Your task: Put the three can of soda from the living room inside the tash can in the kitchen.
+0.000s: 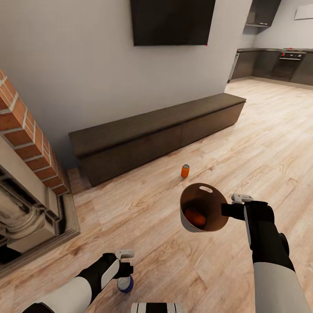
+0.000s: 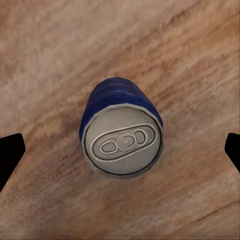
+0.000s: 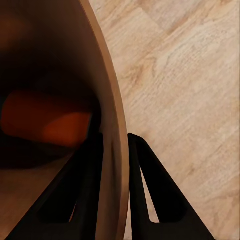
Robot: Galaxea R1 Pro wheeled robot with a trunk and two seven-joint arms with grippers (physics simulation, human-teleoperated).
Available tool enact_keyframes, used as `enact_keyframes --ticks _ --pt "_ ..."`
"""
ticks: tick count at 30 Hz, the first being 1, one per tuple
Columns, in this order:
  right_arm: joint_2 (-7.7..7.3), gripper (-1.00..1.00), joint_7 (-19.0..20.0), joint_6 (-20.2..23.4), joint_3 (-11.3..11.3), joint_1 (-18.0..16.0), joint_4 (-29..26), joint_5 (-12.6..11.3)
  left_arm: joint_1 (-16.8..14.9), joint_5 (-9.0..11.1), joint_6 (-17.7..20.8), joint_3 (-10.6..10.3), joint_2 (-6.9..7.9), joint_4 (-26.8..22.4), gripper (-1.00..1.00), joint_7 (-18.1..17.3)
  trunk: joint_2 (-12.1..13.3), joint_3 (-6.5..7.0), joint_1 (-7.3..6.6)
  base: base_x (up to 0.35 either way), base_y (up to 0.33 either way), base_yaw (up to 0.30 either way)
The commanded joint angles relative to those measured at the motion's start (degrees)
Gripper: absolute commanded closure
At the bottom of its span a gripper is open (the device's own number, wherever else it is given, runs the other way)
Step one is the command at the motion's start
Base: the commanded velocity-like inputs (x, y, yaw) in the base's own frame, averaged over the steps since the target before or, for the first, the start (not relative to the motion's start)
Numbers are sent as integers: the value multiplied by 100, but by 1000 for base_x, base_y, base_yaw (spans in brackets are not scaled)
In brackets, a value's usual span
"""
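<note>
1. Blue can (image 2: pixel 121 131) stands upright on the wood floor (image 1: pixel 261 143), silver top up, right beneath the left gripper (image 1: pixel 124 266).
2. Left fingers (image 2: pixel 10 155) are spread wide, one tip on each side of the can, both clear of it.
3. Bin (image 1: pixel 203 208) hangs above the floor, tilted so its brown inside faces the head camera, handle hole on the far rim.
4. Right gripper (image 3: pixel 116 150) pinches the bin wall, one finger inside, one outside.
5. An orange can (image 3: pixel 47 122) lies inside the bin, on its side.
6. Second orange can (image 1: pixel 185 171) stands upright on the floor, between the bin and the long dark bench (image 1: pixel 161 130).
7. Brick fireplace (image 1: pixel 26 143) sits at left, a TV (image 1: pixel 173 21) hangs above the bench, kitchen cabinets (image 1: pixel 269 63) far right.
</note>
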Motion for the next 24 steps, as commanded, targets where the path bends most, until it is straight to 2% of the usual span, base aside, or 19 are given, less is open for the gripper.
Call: enact_keyframes --ticks 1,12,17,24 --pt "1 100 36 19 4 -2 -1 -131 19 3 0 -1 1 -2 -100 0 0 1 -1 0 0 0" --pt "1 100 36 19 8 -2 -1 -131 51 10 -1 7 8 -8 -100 0 0 1 -1 0 0 0" --pt "1 100 36 19 8 -2 -1 -129 52 4 -1 10 10 -13 -100 0 -201 -89 109 0 0 0" --pt "1 100 36 19 8 -2 -1 -125 52 0 -1 5 5 -17 -100 0 -201 -89 109 0 0 0"
